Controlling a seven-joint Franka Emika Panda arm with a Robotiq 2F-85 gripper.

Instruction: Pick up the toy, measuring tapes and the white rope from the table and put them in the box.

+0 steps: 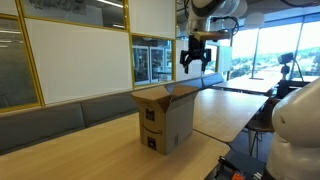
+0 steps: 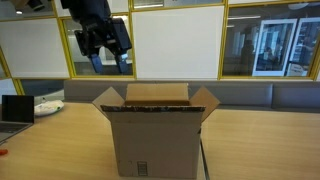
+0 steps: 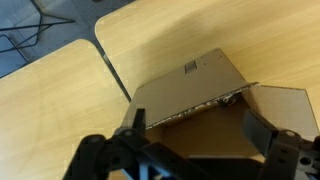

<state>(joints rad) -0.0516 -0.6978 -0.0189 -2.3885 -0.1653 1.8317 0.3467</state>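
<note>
An open brown cardboard box (image 1: 163, 117) stands on the wooden table; it also shows in the other exterior view (image 2: 155, 130) and in the wrist view (image 3: 190, 95). My gripper (image 1: 194, 63) hangs high above the box, open and empty, and shows in the other exterior view (image 2: 101, 50) up at the left. In the wrist view its two dark fingers (image 3: 195, 130) frame the box opening from above. A small object lies at the box's inner edge (image 3: 229, 98); I cannot tell what it is. No toy, measuring tape or white rope is visible on the table.
Several wooden tables (image 3: 60, 90) are pushed together with seams between them. A laptop (image 2: 14, 108) and a white object (image 2: 48, 105) lie at the far left. Glass walls with yellow frames (image 1: 60, 55) and a bench stand behind. A chair with a metal frame stands on the floor (image 3: 25, 30).
</note>
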